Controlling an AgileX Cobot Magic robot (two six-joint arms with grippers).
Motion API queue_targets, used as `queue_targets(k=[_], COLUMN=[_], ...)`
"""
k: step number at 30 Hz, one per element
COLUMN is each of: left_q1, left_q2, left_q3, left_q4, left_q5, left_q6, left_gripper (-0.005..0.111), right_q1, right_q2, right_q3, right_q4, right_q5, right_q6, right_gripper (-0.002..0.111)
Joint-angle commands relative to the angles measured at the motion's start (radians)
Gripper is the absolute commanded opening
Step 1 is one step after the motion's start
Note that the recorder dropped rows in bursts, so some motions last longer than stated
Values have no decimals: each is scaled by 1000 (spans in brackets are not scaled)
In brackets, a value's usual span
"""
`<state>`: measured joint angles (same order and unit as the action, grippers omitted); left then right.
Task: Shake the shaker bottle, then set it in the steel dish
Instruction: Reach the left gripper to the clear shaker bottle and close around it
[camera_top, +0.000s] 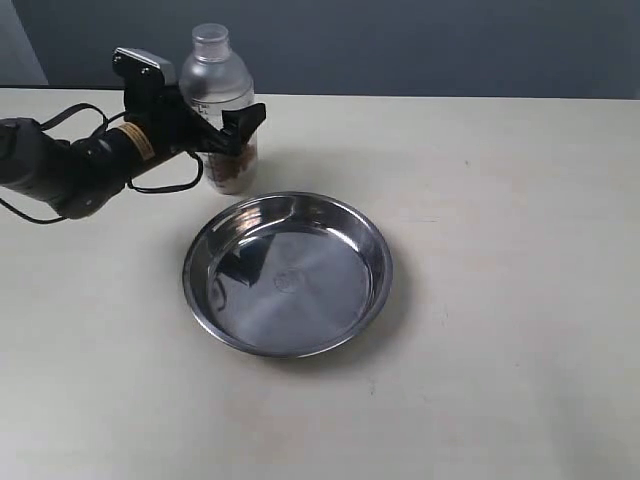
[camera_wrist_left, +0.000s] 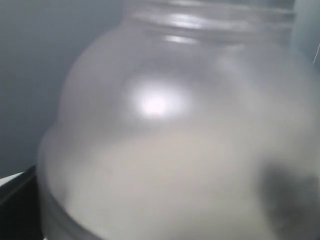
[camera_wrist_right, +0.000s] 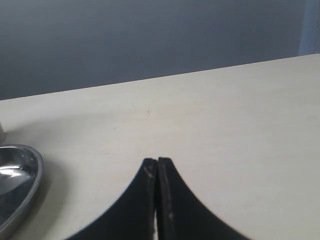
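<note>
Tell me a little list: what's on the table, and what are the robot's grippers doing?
shaker bottle: upright, just behind the dish, brown granules at its bottom
steel dish: middle of the table, nothing in it yet
left gripper: open around the bottle's middle
right gripper: shut, holding nothing, above bare table
table: pale and plain

Pale beige table (camera_top: 500, 300), steel dish (camera_top: 288, 275) resting on it
</note>
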<state>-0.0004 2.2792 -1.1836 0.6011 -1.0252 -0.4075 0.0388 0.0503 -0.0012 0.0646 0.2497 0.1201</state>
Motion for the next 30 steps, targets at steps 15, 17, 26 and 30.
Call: queue_targets(k=[15,17,26,30], left_q1=[-3,-3,-1,-3], left_q2=[53,53,53,46], left_q3=[-5,-5,-5,-5], left_q4=[77,86,89,54], left_q5=[-94,-103,-51,-49], left_q6=[-82,-80,-84,-117], left_gripper=[37,24,0,0], right_q1=[3,3,3,3], right_q2=[2,2,2,2], right_q3=[1,1,1,1], right_q4=[-2,-2,-2,-2], right_q5=[-13,-13,-13,-13], right_q6=[-4,-4,-4,-4], right_gripper=[-1,-1,-1,-1])
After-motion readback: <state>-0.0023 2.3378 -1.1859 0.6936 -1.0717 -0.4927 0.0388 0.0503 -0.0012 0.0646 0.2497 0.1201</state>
